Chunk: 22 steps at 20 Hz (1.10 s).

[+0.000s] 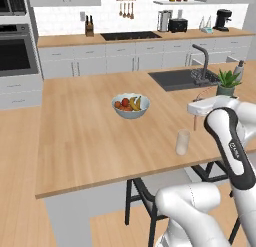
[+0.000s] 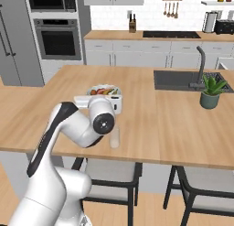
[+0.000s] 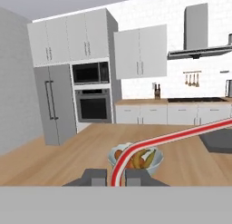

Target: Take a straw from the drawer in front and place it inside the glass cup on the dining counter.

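claw: (image 3: 114, 177) closed tight on the straw, seen in the hand view; two dark fingertips (image 3: 94, 177) either side of it
straw: (image 3: 172, 137) red with pale edges, rises from between the fingertips, bends, then runs off to the right edge of the hand view; in the left base view a thin reddish stick (image 1: 194, 123) hangs below the white hand
arm: hand held above the bench, near its front edge, close to the cup
cup: (image 1: 183, 142) clear tumbler, upright on the bench near the front edge; in the right base view (image 2: 114, 137) partly behind the arm's dark joint
straw vs cup: straw is up and to the right of the cup in the left base view, not inside it
bench: (image 1: 80, 141) big light-wood top, grey sides
bowl: (image 1: 130, 105) blue-white, fruit in it, mid-bench, well behind the cup; also straight ahead in the hand view (image 3: 136, 158)
sink: (image 1: 176, 79) dark basin with tap, set in the bench at the right
plant: (image 2: 211, 91) small potted one, beside the sink
chairs: (image 2: 114, 177) dark-framed, tucked under the front edge of the bench
back wall: oven (image 2: 58, 38), knife block (image 1: 89, 27), hob (image 1: 130, 35)
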### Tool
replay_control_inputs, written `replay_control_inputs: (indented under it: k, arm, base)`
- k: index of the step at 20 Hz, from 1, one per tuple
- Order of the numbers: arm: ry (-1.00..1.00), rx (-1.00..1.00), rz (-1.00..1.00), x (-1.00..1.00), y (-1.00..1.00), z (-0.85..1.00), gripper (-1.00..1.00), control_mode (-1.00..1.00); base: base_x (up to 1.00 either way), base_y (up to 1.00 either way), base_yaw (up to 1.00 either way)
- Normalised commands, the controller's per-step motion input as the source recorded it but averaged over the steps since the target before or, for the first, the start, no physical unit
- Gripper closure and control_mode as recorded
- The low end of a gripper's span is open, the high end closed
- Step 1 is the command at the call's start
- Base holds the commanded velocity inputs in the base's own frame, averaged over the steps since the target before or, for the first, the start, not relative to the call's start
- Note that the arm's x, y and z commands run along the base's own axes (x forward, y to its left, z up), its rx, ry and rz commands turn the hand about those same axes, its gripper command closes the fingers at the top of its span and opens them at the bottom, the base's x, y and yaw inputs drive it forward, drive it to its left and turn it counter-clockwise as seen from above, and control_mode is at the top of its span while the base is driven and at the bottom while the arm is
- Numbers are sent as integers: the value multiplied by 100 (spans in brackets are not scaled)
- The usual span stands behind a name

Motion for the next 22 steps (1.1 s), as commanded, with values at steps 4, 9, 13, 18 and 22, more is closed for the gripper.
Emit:
replay_control_inputs:
  k: [4,9,13,18,22]
  arm:
    - [3,0,0,11,-18,-4,100,-100]
    - [9,-1,0,13,-6,-27,100,-100]
    - [6,0,0,7,-7,-27,100,-100]
    - [0,0,0,38,0,-18,100,-100]
    - [0,0,0,52,0,-18,100,-100]
  base:
    - [0,0,0]
    - [0,0,0]
    - [0,0,0]
    - [0,0,0]
    - [0,0,0]
